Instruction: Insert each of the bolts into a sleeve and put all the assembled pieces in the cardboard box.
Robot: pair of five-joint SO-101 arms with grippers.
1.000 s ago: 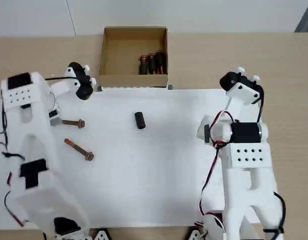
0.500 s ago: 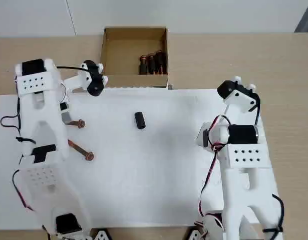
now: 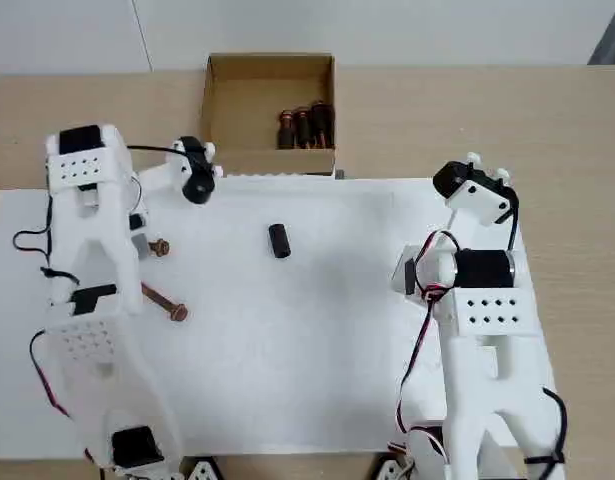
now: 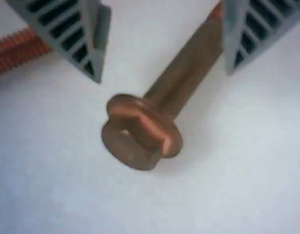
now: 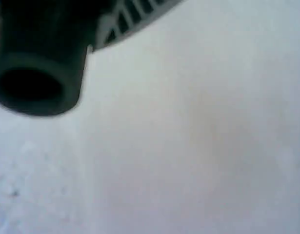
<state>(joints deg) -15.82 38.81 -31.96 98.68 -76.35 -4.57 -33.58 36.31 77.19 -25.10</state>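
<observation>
Left gripper [image 4: 164,70] gapes wide, fingers astride a bolt [image 4: 150,122] lying on the mat left of and before the cardboard box [image 3: 237,110]. In the high view the arm hides its shank. Right gripper [image 5: 93,31], partly cut off, clasps a blurred sleeve [image 5: 40,73].

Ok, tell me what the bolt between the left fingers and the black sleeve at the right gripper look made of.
Bolt: looks like copper-coloured metal, plated or solid I can't tell; flanged head has a dull sheen with bright edges.
Black sleeve: probably plastic or rubber; matte, no glint, smooth thick wall.
</observation>
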